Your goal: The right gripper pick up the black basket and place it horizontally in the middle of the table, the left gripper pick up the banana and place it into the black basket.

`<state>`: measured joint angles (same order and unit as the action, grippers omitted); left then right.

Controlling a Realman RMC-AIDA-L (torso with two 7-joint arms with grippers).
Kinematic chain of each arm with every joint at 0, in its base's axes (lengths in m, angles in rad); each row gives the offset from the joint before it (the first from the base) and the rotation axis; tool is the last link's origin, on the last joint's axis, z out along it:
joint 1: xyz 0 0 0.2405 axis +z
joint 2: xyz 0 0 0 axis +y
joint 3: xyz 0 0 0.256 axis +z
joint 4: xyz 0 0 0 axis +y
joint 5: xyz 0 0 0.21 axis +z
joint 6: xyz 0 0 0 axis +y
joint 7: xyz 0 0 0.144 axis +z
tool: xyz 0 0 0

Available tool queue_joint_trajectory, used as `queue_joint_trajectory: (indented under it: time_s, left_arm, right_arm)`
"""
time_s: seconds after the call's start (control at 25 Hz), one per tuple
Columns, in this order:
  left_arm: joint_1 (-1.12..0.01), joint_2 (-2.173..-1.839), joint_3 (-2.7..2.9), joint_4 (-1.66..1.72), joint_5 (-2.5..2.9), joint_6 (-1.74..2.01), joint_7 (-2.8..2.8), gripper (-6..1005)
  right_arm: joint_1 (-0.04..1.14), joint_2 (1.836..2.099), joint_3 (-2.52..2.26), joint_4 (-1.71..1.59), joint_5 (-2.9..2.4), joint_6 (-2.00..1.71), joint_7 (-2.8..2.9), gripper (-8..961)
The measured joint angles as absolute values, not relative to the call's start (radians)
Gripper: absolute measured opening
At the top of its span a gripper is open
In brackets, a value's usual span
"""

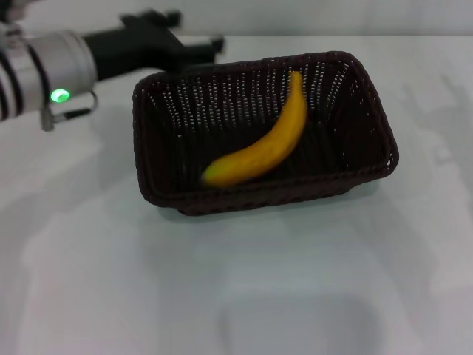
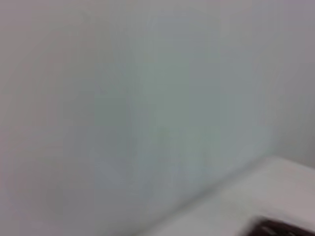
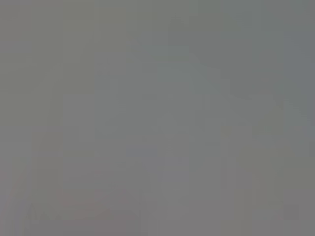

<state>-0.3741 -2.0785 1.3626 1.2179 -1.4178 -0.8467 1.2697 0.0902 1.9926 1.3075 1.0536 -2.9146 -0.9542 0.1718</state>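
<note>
The curved yellow banana (image 1: 267, 145) lies diagonally inside the dark woven rectangular basket (image 1: 369, 111), which sits lengthwise mid-tabletop (image 1: 236, 296), so the job looks done; the left black hand (image 1: 194, 50) hovers past its far-left rim, grip state unclear.

Plain white, smooth, flat table (image 1: 244, 296) fills nearly the whole head view. Soft, diffuse light; faint greyish patches and dim reflections lie across its near surface. Along the far edge runs a pale grey-white band of wall (image 1: 332, 16). Left wrist view: mostly a blurred pale grey-white surface. Right wrist view: uniform grey, nothing discernible.
</note>
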Motion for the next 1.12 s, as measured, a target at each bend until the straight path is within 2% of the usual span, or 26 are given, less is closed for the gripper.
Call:
queue_joint_trajectory:
  time_s: [0.2, 0.44, 0.68, 0.84, 1.04, 1.12]
  left_arm:
    - [-0.275, -2.08, 1.323, 1.221, -1.769, -0.705, 1.564, 887]
    - [-0.161, -2.085, 1.353, 1.164, -2.366, -0.768, 2.171, 885]
    - [-0.135, -2.085, 1.382, 1.015, -2.695, -0.977, 2.531, 884]
    - [-0.134, -2.086, 1.377, 0.963, -2.732, -1.036, 2.59, 883]
    - [-0.114, -2.086, 1.371, 0.934, -2.813, -1.038, 2.656, 884]
    - [-0.094, -2.087, 1.371, 0.928, -2.868, -1.035, 2.709, 884]
  right_arm:
    - [0.091, 1.989, 1.318, 1.051, -2.915, -0.955, 0.172, 728]
    - [0.102, 1.976, 1.342, 1.038, -2.915, -0.95, 0.21, 729]
    - [0.125, 1.95, 1.345, 1.004, -2.928, -0.946, 0.258, 734]
    - [0.128, 1.945, 1.353, 0.991, -2.938, -0.953, 0.285, 738]
    - [0.122, 1.951, 1.373, 0.967, -2.939, -0.995, 0.315, 840]
    - [0.115, 1.953, 1.375, 0.965, -2.939, -1.012, 0.322, 843]
